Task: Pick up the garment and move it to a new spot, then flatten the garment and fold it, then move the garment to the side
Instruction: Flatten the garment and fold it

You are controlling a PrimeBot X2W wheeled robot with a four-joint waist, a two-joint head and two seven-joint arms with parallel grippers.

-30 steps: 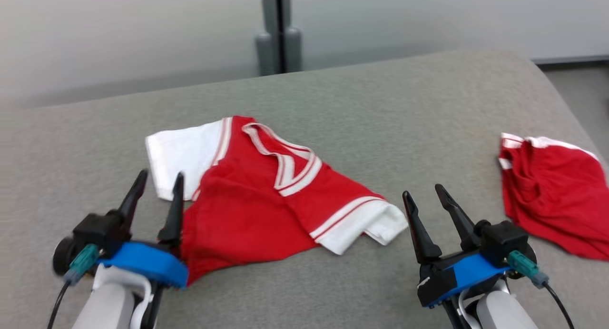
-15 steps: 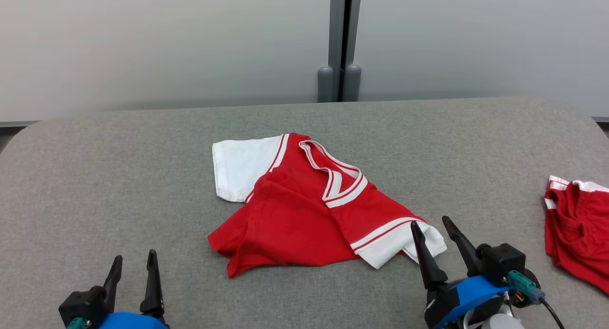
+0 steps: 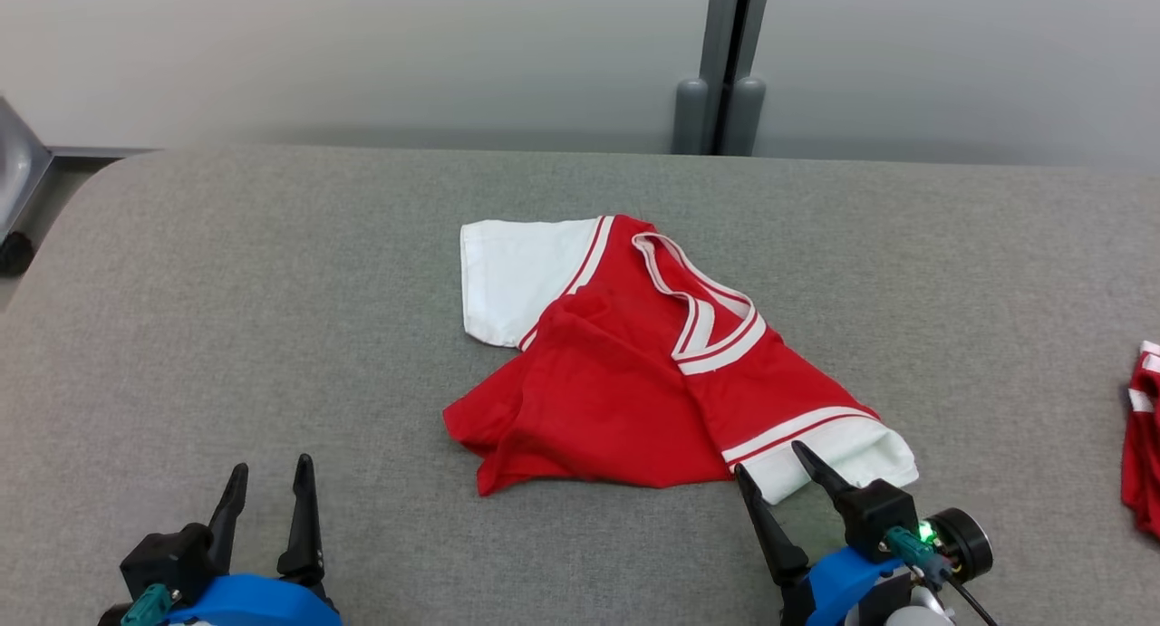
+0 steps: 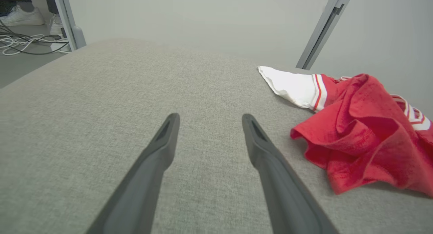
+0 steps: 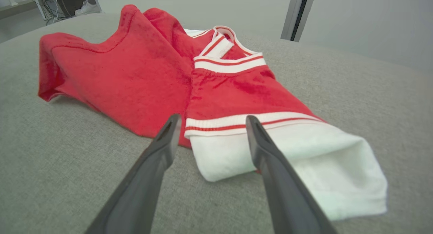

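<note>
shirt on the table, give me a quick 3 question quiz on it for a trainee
1. True or false: the right gripper is shut on the shirt.
2. Which part of the shirt lies nearest the right gripper? A collar, B white sleeve, C pocket.
3. Fill in: the left gripper is open over the bare ___.
Key: 1 false, it is open and holds nothing. 2 B. 3 table.

A test lab, I'd say. Pale partition panels (image 3: 362, 55) on a grey metal post (image 3: 725, 64) back the grey felt-topped table (image 3: 227, 291). Loose cables (image 4: 20, 44) litter the floor (image 4: 20, 66), upper left.
</note>
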